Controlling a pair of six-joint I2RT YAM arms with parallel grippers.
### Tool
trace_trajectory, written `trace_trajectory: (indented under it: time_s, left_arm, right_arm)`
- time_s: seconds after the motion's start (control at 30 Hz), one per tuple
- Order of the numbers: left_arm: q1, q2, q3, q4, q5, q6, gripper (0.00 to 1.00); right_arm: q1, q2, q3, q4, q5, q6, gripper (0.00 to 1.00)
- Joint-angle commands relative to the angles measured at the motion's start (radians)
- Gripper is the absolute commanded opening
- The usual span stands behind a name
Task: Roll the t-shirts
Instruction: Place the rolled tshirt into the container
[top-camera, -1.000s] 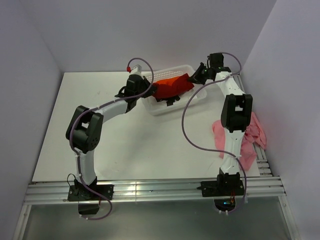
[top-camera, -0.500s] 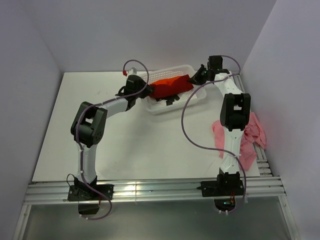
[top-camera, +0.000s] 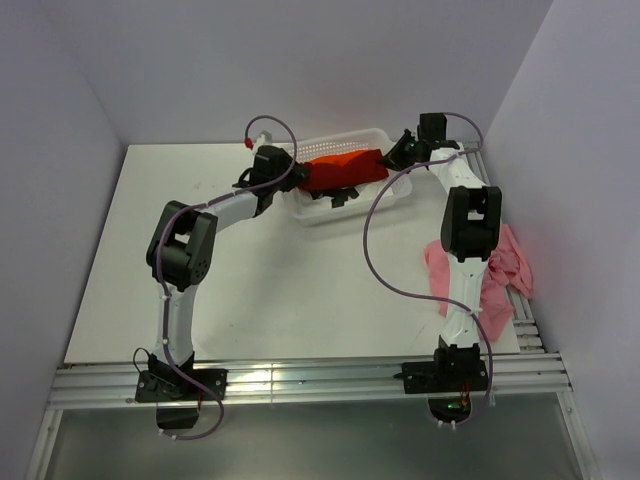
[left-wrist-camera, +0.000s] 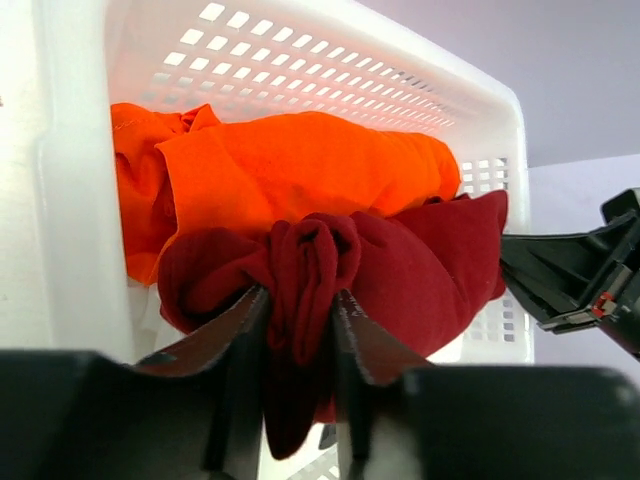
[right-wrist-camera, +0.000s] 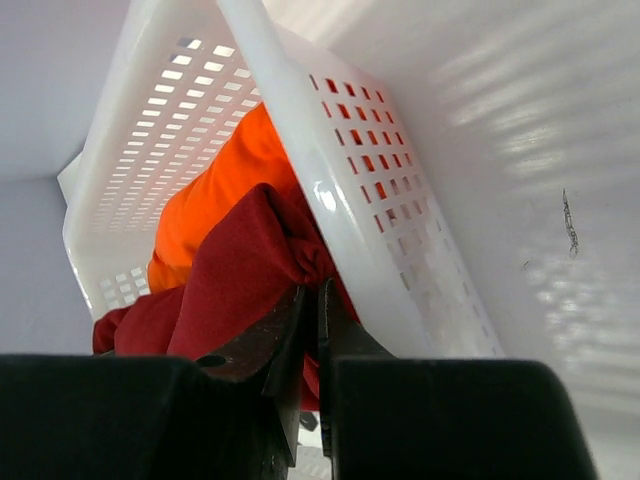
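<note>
- Since a second ago my left arm has moved only a little, bringing the left gripper (left-wrist-camera: 298, 300) slightly lower at the white mesh basket (left-wrist-camera: 75, 200); the right arm has barely shifted.
- Left fingers (left-wrist-camera: 240, 340) stand narrow, clamped on a bunched vertical fold of the dark red t-shirt (left-wrist-camera: 410, 265); the cloth squeezes up between them and hangs down below.
- The right gripper (right-wrist-camera: 308, 300) is almost closed, its fingers pinching an edge of that same dark red shirt where it lies inside the basket's rim.
- In the left wrist view the right gripper's black body shows at the right edge, just beside the shirt's far end.
- Between the two grips the dark red shirt is drawn across the basket, lying on the bright orange-red t-shirt (left-wrist-camera: 300, 160).
- The orange-red shirt sits crumpled inside the basket, against the perforated wall.
- From above, the basket is at the upper centre of the frame, on the far part of the white table (top-camera: 280, 270), tilted slightly.
- The pink t-shirt (top-camera: 508, 268) lies heaped at the right edge of the table, partly behind the right arm, well apart from the basket.
</note>
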Motion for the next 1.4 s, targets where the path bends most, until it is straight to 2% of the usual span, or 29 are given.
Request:
trace_trajectory:
  time_s: [0.0,0.13,0.27,0.3,0.37,0.5,0.67,0.83,1.17,1.23,1.37]
  left_arm:
    - [0.000,-0.001,0.036,-0.112,-0.082,0.050,0.36]
    - [-0.005,-0.033,0.055,-0.174,-0.121,0.063,0.45]
    - [-0.003,-0.074,0.055,-0.203,-0.147,0.072,0.58]
    - [-0.006,-0.093,0.055,-0.204,-0.150,0.080,0.65]
    - [-0.008,-0.102,0.076,-0.232,-0.162,0.092,0.69]
    - [-0.019,-0.085,0.174,-0.332,-0.188,0.133,0.81]
    - [-0.026,-0.073,0.193,-0.338,-0.197,0.140,0.80]
    - [-0.029,-0.085,0.205,-0.364,-0.226,0.150,0.80]
    - [-0.039,-0.188,0.239,-0.431,-0.288,0.218,0.80]
    - [-0.045,-0.208,0.230,-0.435,-0.286,0.225,0.79]
    - [-0.066,-0.252,0.187,-0.393,-0.202,0.210,0.71]
  right_arm:
    - [0.000,0.012,0.035,0.065,0.013,0.001,0.13]
    - [0.000,0.006,0.043,0.066,0.011,-0.002,0.24]
    - [0.029,-0.008,0.040,0.073,0.013,-0.003,0.25]
    - [0.030,-0.012,0.040,0.068,0.014,-0.005,0.26]
    - [0.030,-0.017,0.040,0.063,0.016,-0.008,0.29]
    - [0.034,-0.043,0.018,0.077,0.017,-0.006,0.31]
    - [0.037,-0.083,-0.017,0.088,0.014,-0.017,0.33]
    - [0.038,-0.147,-0.051,0.083,0.063,-0.052,0.40]
    - [0.037,-0.215,-0.078,0.063,0.106,-0.077,0.40]
    - [0.037,-0.239,-0.101,0.065,0.076,-0.081,0.36]
    - [0.046,-0.299,-0.176,0.092,0.024,-0.087,0.23]
